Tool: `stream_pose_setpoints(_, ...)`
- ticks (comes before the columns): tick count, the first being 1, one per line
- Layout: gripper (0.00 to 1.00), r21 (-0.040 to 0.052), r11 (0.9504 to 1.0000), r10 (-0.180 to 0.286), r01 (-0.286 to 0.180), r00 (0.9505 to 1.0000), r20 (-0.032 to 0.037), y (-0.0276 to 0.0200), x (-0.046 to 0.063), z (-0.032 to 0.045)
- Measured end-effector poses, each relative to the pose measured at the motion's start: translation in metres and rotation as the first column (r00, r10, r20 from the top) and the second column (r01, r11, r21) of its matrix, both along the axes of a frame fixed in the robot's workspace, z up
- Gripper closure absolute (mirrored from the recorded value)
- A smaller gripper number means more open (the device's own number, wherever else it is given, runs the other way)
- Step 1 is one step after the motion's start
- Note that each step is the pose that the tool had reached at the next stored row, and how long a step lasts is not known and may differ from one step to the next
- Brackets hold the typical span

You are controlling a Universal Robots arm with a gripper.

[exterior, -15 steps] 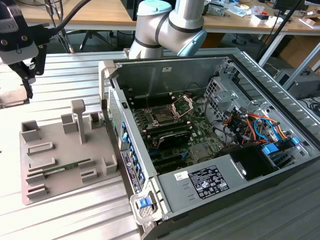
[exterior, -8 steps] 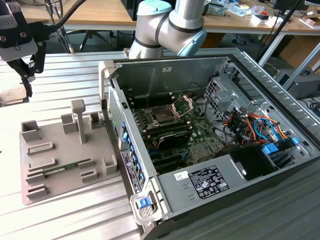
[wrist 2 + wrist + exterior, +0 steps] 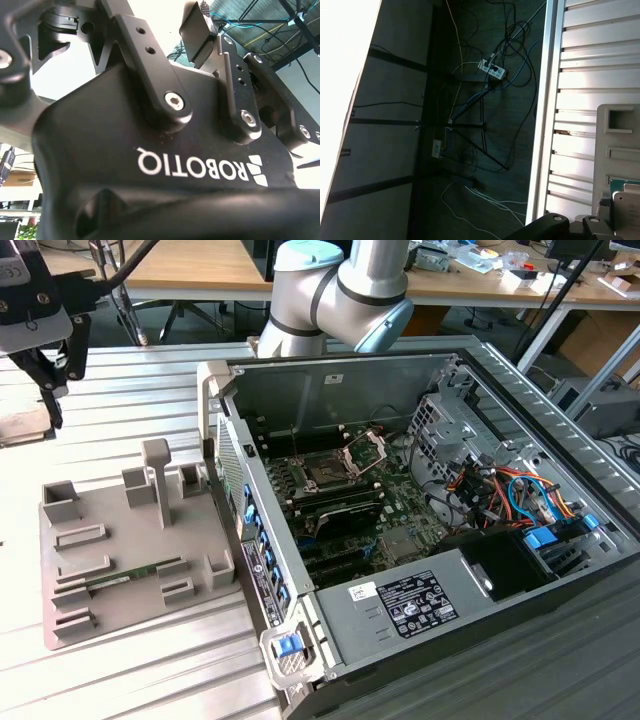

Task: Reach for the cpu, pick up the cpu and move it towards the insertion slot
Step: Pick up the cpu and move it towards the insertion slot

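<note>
Black claw (image 3: 58, 390) hangs at the exterior view's far left, well above the table (image 3: 150, 390). The claw is part open. Right under it, at the picture's edge, is a flat pale square that looks like the chip (image 3: 20, 426). The claw is holding it.

The table is silver metal with long ridges. Next along sits a grey tray (image 3: 60, 620) with little blocks and posts on it. A thin green memory stick (image 3: 125, 578) lies in the tray.

Beside the tray, an open computer box (image 3: 330, 370) lies on its side. Deep inside is the socket (image 3: 327, 476), dark and square, with its silver frame tipped up. It is well apart from the chip. Orange and blue wires (image 3: 500, 490) fill the box's right side.

Behind the table stands the grey and blue arm (image 3: 340, 280), and past it are wooden desks (image 3: 200, 270). In the first wrist view, cords and a white power strip (image 3: 491, 70) lie on a dark floor (image 3: 485, 165).
</note>
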State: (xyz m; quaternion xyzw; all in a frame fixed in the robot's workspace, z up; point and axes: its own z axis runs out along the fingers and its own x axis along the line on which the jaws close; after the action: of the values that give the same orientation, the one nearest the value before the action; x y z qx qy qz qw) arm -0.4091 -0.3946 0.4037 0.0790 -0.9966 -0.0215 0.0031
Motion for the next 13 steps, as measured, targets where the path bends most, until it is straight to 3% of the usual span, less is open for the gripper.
stream_pose_setpoints(13,0.45,0.0001,1.0,0.0,0.0,1.0,0.0,0.0,0.0001,0.0093)
